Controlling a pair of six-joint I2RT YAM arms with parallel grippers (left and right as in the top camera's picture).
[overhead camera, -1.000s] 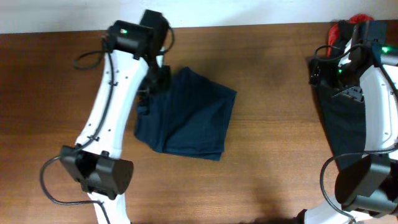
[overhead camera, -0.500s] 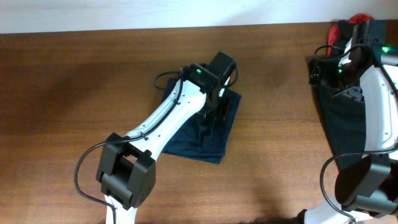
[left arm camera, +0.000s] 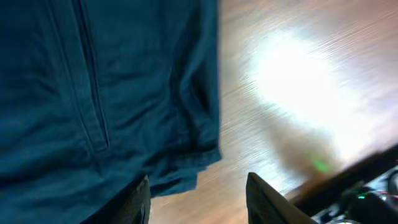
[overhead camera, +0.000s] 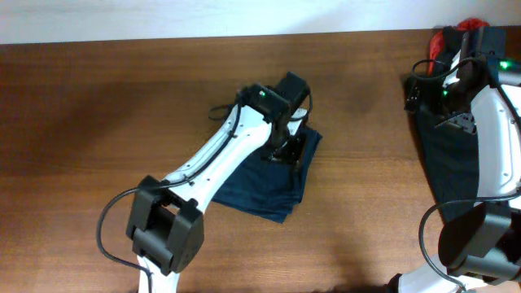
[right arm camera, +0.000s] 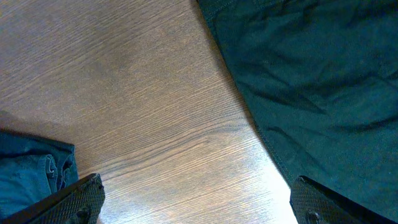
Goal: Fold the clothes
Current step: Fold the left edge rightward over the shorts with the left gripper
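Observation:
A folded navy blue garment (overhead camera: 264, 179) lies mid-table; it fills the upper left of the left wrist view (left arm camera: 99, 87). My left gripper (overhead camera: 289, 150) hovers over its right edge, open and empty (left arm camera: 198, 202). A black garment (overhead camera: 452, 163) lies at the right edge, under my right arm; it shows dark in the right wrist view (right arm camera: 317, 81). A red-and-black piece (overhead camera: 456, 37) sits at the far right corner. My right gripper (right arm camera: 196, 202) is open and empty over bare wood beside the black garment.
The brown wooden table (overhead camera: 106, 106) runs to a white wall at the back. My left arm stretches diagonally from the front left over the navy garment. A corner of the navy garment shows at the lower left of the right wrist view (right arm camera: 34, 171).
My left arm swung from the garment's left side across to its right edge. The navy garment shifted slightly right and looks more compact. The right arm has not moved.

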